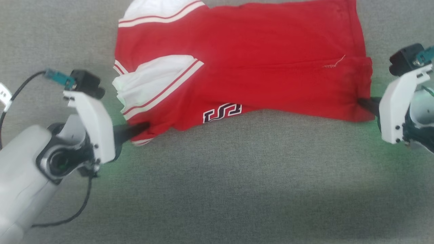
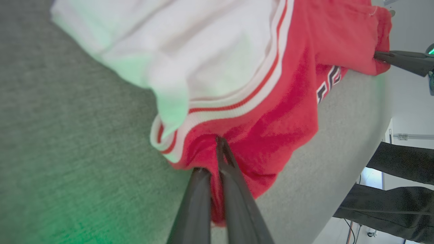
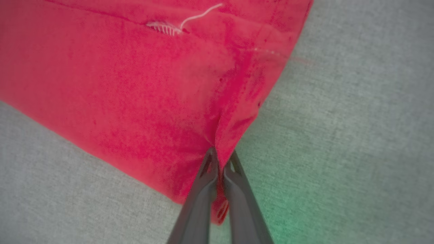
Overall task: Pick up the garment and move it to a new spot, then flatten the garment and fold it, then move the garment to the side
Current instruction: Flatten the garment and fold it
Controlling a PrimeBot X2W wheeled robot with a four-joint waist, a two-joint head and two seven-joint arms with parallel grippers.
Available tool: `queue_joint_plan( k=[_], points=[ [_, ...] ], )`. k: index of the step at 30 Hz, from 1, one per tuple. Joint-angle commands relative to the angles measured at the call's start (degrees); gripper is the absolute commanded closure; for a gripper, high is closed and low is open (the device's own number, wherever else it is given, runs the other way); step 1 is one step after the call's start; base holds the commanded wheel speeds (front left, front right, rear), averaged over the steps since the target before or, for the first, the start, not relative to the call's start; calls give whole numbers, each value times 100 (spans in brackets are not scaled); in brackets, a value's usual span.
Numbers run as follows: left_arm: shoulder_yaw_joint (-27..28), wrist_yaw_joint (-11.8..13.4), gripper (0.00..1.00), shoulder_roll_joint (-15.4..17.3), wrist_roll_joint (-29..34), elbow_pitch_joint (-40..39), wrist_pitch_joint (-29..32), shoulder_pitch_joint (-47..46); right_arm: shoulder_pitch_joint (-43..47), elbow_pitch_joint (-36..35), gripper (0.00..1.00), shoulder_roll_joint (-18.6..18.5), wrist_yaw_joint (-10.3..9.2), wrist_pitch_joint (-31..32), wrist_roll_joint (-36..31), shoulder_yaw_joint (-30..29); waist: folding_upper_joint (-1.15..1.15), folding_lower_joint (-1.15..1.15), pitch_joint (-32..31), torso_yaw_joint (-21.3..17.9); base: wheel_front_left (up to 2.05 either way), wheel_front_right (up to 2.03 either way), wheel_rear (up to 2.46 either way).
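A shirt, red with white sleeves and striped trim, lies spread across the grey cloth surface (image 1: 217, 189) in the head view. It is mostly flat, but the sleeve end on the robot's left is somewhat rumpled. The left gripper (image 1: 142, 127) is pinched shut on the near corner at that end. The right gripper (image 1: 365, 102) is clamped on the near corner at the opposite end. A black number with a white edge (image 1: 222, 113) sits by the near hem; it lies upside down to the camera and I take it for 23. No brand or other writing can be read.

The left wrist view has the two dark fingers closed together with red fabric bunched between them, just below the striped hem. The other arm's fingers hold the far corner at the upper right.

In the right wrist view the fingers meet on a puckered fold of red cloth at the corner. A loose white thread (image 3: 200, 15) trails from a row of stitches above.

Judging by this, the shirt is gripped at both near corners, ready to be lifted or pulled taut. No fold is made yet, and the move aside is left to do.
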Motion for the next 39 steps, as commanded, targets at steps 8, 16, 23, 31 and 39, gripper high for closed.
queue_joint_plan(
  k=[8,16,23,31,39],
  points=[
    [130,-79,100,762,-176,-812,-269,820,754,-596,100,-545,-1,95,239,-191,0,0,-413,75,0,0,0],
    [152,175,100,1362,-361,-1937,-534,1616,1563,-1220,100,-966,-1,365,409,-543,0,0,-546,141,0,0,0],
    [266,384,0,1444,-299,-2299,-1018,1934,2020,-1664,0,-802,-1,78,85,-1067,0,0,-564,127,0,0,0],
    [704,601,0,1469,-45,-2239,-2113,2118,1996,-2031,0,-341,1,-1035,-544,-1688,0,0,-584,106,0,0,0],
    [1087,766,0,983,792,-1271,-3267,1333,1502,-1912,0,698,1,-2944,-1253,-1765,0,0,-262,-214,0,0,0]
  ],
)
